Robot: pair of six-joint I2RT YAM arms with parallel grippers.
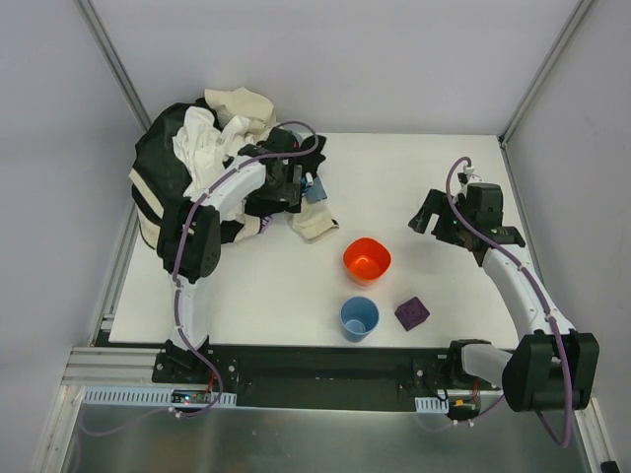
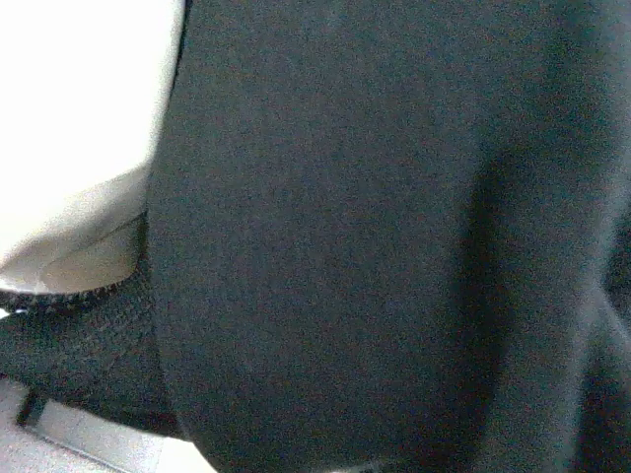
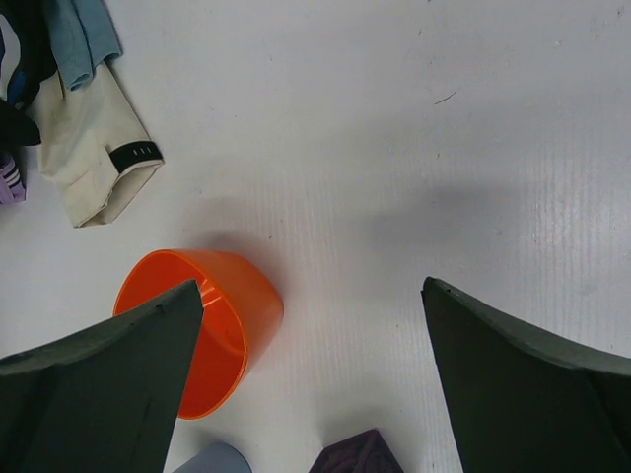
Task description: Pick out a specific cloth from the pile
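Observation:
The pile (image 1: 212, 163) of black, white and cream garments lies at the table's far left. My left gripper (image 1: 292, 184) is at the pile's right edge, pressed into dark cloth. The left wrist view shows only black fabric (image 2: 375, 236) and a white fold (image 2: 69, 128), with no fingers visible. A small light-purple scrap (image 3: 8, 183) shows at the pile's edge; most of the lavender cloth is hidden. My right gripper (image 1: 440, 213) is open and empty above the table, right of the orange bowl; in its wrist view (image 3: 314, 379) the jaws stand wide apart.
An orange bowl (image 1: 367, 259), a blue cup (image 1: 359, 317) and a dark purple block (image 1: 411, 313) stand mid-table near the front. A cream sleeve (image 3: 89, 163) and a grey-blue cloth (image 3: 84, 34) trail from the pile toward the bowl. Enclosure walls surround the table.

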